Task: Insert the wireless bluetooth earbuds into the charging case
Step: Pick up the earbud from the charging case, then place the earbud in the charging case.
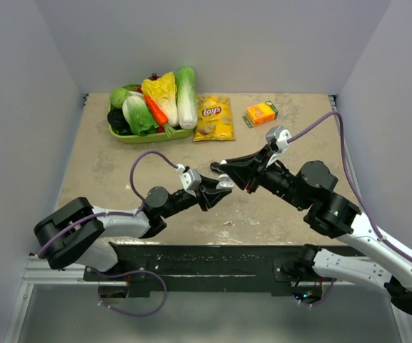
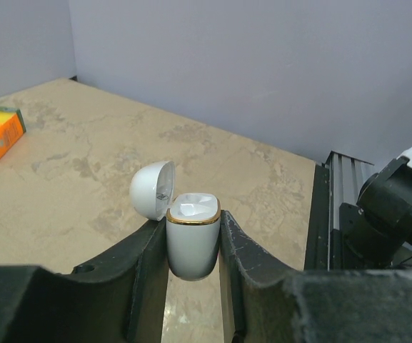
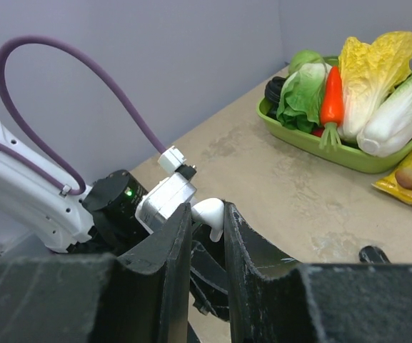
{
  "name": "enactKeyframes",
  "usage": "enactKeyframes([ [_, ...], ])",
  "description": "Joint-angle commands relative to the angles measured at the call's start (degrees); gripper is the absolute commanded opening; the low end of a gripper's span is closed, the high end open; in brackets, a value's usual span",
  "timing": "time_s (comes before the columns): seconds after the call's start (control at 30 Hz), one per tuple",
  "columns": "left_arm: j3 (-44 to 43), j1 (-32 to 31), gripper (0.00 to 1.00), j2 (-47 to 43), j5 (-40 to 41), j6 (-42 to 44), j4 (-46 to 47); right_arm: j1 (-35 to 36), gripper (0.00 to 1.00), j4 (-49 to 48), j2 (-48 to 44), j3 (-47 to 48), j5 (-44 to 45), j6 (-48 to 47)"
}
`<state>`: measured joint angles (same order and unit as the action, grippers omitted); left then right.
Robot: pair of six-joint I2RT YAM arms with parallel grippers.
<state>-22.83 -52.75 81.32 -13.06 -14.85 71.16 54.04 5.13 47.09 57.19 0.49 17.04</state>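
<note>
Pinching the open charging case: the left hand.

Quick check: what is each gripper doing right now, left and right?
Left gripper: closed on the charging case.
Right gripper: jaws nearly together, a small white piece showing between them; whether it is gripped cannot be told.

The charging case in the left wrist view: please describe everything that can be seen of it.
The small white egg-shaped charging case looks like glossy plastic, with a thin gold band around its mouth. Its domed lid is swung open to the left, showing white moulded hollows and no earbud visible inside. It stands upright, clamped on both sides by the black left gripper, above the beige table.
</note>
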Motion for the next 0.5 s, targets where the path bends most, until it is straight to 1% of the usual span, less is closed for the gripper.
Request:
enactKeyframes([
  [0.0, -4.85, 1.33, 0.0, -2.21, -2.76, 2.9, 36.95, -0.08, 0.0, -1.7, -1.48, 1.08, -1.72, -1.48],
  [0.13, -6.87, 2.21, 0.0, -3.62, -6.09, 3.51, 36.6, -0.08, 0.0, -1.26, -1.47, 2.14, -1.9, -1.83],
  [0.3, -10.04, 3.88, 0.0, -5.29, -8.56, 3.69, 36.86, -0.08, 0.0, -1.17, -1.13, 3.19, -2.6, -2.27],
  [0.47, -12.94, 4.15, 0.0, -6.35, -10.84, 3.95, 35.11, -0.08, 0.0, -1.17, -0.69, 4.42, -3.04, -2.71],
])
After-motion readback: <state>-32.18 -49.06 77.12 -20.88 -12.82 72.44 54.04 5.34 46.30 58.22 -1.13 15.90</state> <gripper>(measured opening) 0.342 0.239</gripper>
